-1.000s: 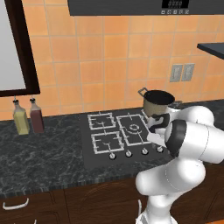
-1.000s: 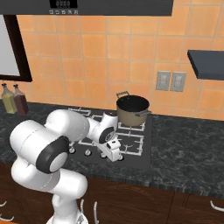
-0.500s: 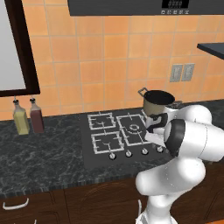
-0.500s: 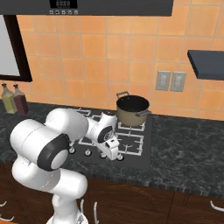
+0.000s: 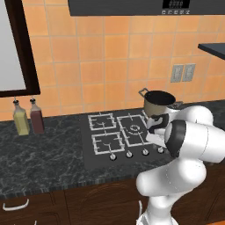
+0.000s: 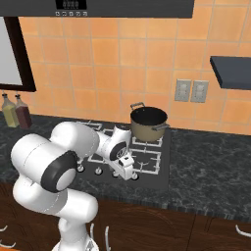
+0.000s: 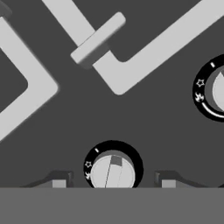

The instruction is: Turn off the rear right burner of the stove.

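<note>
Over a knob [image 7: 113, 169] — pincer [image 7: 113, 180] straddling, spread.

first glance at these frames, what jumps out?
The big white arm bent low over the stove, its gripper down at the front knob row. In the hand view a silver knob sits between the two fingertips, which stand apart on either side of it. Behind, a dark pot sits on the stove's back right corner against the orange tiles.

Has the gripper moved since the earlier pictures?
Yes. The gripper has shifted slightly left and toward the stove, measured against the pot.
</note>
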Robot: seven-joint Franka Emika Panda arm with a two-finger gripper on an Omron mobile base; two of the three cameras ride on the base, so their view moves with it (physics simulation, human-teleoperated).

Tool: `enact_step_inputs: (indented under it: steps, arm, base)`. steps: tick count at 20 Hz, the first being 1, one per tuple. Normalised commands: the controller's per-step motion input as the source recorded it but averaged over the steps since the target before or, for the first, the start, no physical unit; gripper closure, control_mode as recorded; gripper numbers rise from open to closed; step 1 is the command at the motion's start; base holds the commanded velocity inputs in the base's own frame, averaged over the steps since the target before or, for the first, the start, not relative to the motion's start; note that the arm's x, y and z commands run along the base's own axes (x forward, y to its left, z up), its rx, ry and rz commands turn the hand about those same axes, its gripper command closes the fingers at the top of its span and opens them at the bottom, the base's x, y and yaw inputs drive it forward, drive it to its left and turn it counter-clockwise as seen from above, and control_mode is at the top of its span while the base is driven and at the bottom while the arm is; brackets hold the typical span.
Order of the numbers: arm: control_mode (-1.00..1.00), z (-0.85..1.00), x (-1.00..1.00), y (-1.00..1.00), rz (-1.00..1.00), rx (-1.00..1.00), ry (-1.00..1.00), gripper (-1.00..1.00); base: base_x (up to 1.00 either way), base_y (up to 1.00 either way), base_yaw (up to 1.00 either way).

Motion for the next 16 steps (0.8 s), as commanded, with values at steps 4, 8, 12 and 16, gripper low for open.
enact_step_inputs:
  steps: [4,8,12,16]
  arm:
    - [-1.0,0.0,0.0,0.0,0.0,0.0,0.0,1.0]
    - [-1.0,0.0,0.0,0.0,-0.11,0.0,0.0,1.0]
    - [-1.0,0.0,0.08,0.0,-0.4,0.0,0.04,1.0]
    - [-1.0,0.0,0.22,0.0,-0.56,0.0,0.08,1.0]
  base:
    - [0.0,0.0,0.0]
    - [0.0,0.0,0.0]
    - [0.0,0.0,0.0]
    - [0.0,0.0,0.0]
